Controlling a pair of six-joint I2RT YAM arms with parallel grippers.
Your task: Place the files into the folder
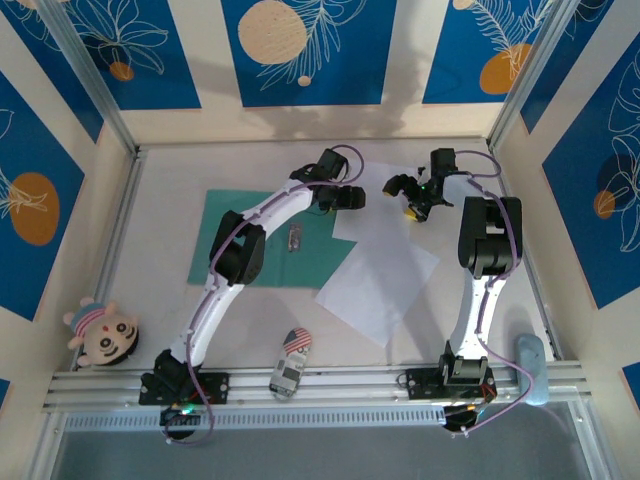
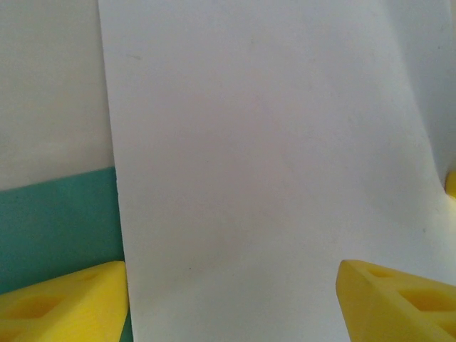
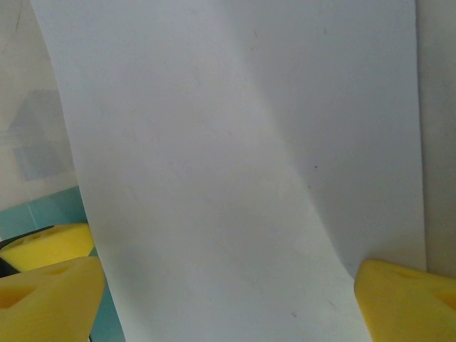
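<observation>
The teal-green folder (image 1: 225, 245) lies flat at centre left, partly under my left arm. Two white files (image 1: 385, 270) lie overlapping just right of it, one square to the table and one turned like a diamond. My left gripper (image 1: 345, 197) hovers at the sheets' far-left corner, by the folder's edge. In the left wrist view it (image 2: 231, 306) stands open, its yellow fingertips (image 2: 64, 303) straddling a white sheet (image 2: 249, 164), with the folder (image 2: 57, 221) at left. My right gripper (image 1: 410, 195) is over the right edge of the far sheet, also open (image 3: 228, 303) above overlapping white paper (image 3: 214, 157).
A small grey object (image 1: 296, 238) rests on the folder. A toy car (image 1: 290, 362) sits near the front rail, a doll (image 1: 100, 335) at the front left and a pale blue object (image 1: 530, 365) at the front right. Walls enclose the table.
</observation>
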